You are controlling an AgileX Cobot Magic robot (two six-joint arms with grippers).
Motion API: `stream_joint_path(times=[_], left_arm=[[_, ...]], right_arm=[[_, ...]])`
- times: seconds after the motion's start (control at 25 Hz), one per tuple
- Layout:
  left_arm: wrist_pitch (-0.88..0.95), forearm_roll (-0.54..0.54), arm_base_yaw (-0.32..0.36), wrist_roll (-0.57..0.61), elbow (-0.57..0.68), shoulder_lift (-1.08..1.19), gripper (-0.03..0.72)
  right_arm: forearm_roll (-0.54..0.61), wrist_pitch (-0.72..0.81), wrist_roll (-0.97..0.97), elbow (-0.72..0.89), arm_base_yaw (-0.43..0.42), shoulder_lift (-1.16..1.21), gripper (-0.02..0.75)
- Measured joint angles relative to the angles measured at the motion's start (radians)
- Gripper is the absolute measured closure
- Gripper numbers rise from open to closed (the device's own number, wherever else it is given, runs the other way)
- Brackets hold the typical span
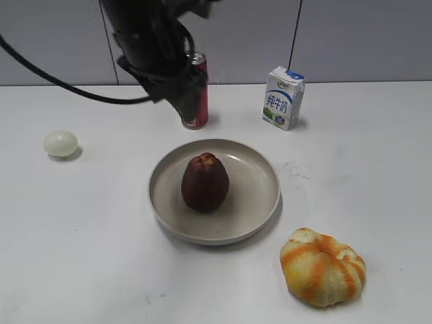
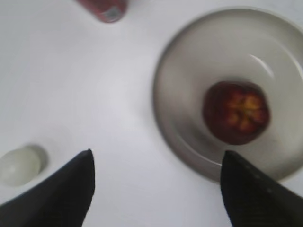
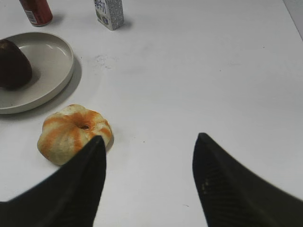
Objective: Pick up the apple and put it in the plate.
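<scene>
Your left gripper is spread wide and holds nothing; through the gap between its fingers you see bare table, with the plate's near rim just under the right-hand finger. Your right gripper is also wide apart and empty, hovering over open table with the orange-and-yellow pumpkin-like fruit just beside its left finger.

The apple sits upright inside the plate, slightly left of centre, clear of the rim all round.

Around the plate you have room left and right. The red can stands close behind it, the milk carton farther back right, the pale egg-like ball well off left.

Your left arm hangs raised over the back of the table, in front of the can.
</scene>
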Motion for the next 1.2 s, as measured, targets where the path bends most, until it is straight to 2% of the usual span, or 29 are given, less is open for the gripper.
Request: stream_joint_path(times=[0.12,0.32,0.52,0.64,0.88,1.0,1.2], left_arm=[[0.005,0.013,0.117,-0.063,0.016,-0.046,0.087],[0.004,0.02,0.296,-0.091,0.098,-0.153,0.099],[0.004,0.016,0.447,-0.096,0.303,-0.318,0.105],[0.005,0.021,0.475,-0.097,0.471,-0.475,0.106],[-0.006,0.021,0.475,-0.097,0.831,-0.844,0.106],[-0.024,0.021,0.475,-0.097,0.975,-1.016,0.106],[-0.024,0.021,0.475,-0.1,1.131,-1.259,0.106]], right_arm=[[0.0,0.0,0.001,0.0,0.0,0.0,0.295],[0.0,0.0,0.001,0.0,0.0,0.0,0.295],[0.0,0.0,0.001,0.0,0.0,0.0,0.295],[0.0,0.0,0.001,0.0,0.0,0.0,0.295],[0.0,0.0,0.001,0.0,0.0,0.0,0.295],[0.0,0.0,0.001,0.0,0.0,0.0,0.295],[0.0,0.0,0.001,0.0,0.0,0.0,0.295]])
